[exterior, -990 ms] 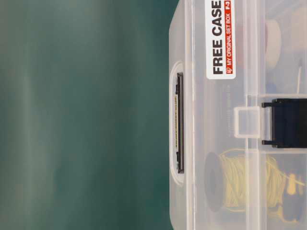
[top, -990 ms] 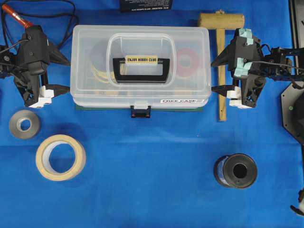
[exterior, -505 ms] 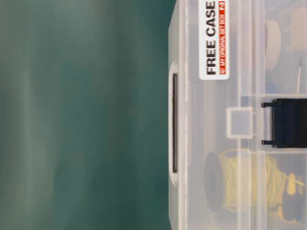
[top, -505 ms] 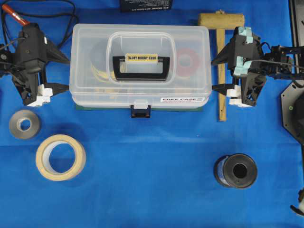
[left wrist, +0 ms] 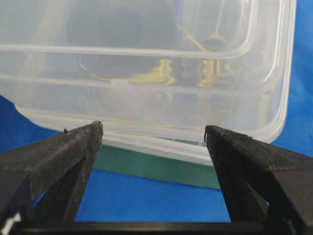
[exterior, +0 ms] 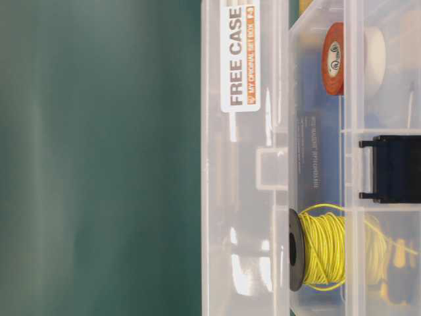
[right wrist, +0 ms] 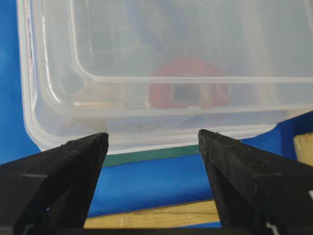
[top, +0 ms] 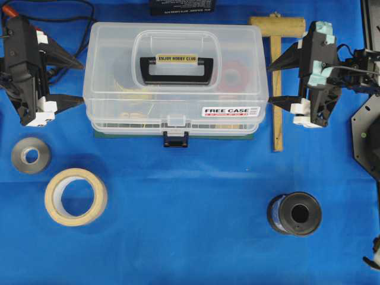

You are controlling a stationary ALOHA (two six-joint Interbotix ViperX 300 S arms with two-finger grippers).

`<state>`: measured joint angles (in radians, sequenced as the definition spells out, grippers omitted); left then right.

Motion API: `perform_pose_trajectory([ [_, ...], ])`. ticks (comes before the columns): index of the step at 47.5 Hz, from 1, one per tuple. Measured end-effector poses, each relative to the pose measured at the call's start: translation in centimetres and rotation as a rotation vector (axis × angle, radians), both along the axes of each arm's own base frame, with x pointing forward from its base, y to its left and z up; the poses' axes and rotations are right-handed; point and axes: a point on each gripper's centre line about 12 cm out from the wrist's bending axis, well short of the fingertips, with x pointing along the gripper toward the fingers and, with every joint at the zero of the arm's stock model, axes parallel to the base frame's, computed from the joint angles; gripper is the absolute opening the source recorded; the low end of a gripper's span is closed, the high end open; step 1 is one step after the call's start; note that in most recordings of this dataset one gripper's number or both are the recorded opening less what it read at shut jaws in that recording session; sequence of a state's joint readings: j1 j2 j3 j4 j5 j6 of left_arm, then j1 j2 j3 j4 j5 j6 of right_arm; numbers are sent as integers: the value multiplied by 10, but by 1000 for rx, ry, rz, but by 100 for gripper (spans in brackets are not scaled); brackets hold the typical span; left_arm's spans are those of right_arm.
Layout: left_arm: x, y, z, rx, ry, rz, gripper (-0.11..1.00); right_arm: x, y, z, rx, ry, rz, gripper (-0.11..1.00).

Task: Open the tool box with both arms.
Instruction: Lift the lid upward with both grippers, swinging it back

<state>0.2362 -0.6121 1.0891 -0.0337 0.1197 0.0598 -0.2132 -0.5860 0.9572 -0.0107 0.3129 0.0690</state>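
Overhead exterior view: the tool box [top: 173,77], a clear rectangular case with a black handle [top: 176,68] bearing a yellow "ENJOY HOBBY CLUB" label, sits at the far middle of the blue surface [top: 190,208] on a thin green mat [left wrist: 161,166]. Its lid [exterior: 243,197] is raised off the base along the front edge, with a "FREE CASE" sticker [top: 230,111] at the front right and the dark latch [top: 176,139] hanging open below the gap.

The left gripper [top: 70,82] stands at the box's left end, its two pointed fingers spread wide and aimed at the side wall, holding nothing. The right gripper [top: 278,84], wrapped in pale teal tape, mirrors it at the right end, fingers equally wide apart and empty. Whether any fingertip touches the plastic cannot be told.

Table-level exterior view, turned sideways, shows the lid clearly separated from the base, exposing a spool of yellow wire [exterior: 319,249] and a red roll [exterior: 333,58] inside.

Both wrist views look between spread black fingers [left wrist: 63,152] at the box's rounded corners and the lid's rim.

A wooden mallet [top: 276,77] lies just right of the box, behind the right gripper. A grey tape roll [top: 30,155] and a larger beige tape roll [top: 75,196] lie at the near left; a black spool [top: 295,213] lies at the near right.
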Motion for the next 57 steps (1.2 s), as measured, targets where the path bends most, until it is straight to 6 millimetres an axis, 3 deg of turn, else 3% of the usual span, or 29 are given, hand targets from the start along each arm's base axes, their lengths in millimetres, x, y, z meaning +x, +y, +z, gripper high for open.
perform_pose_trajectory([
  [29,3,5,10,7,-28,18,84,-6,-7,11,-11,-48,-32,77],
  [57,-9,28,32,33,-109,123,83,-10,-27,25,-39,-141,-113,77],
])
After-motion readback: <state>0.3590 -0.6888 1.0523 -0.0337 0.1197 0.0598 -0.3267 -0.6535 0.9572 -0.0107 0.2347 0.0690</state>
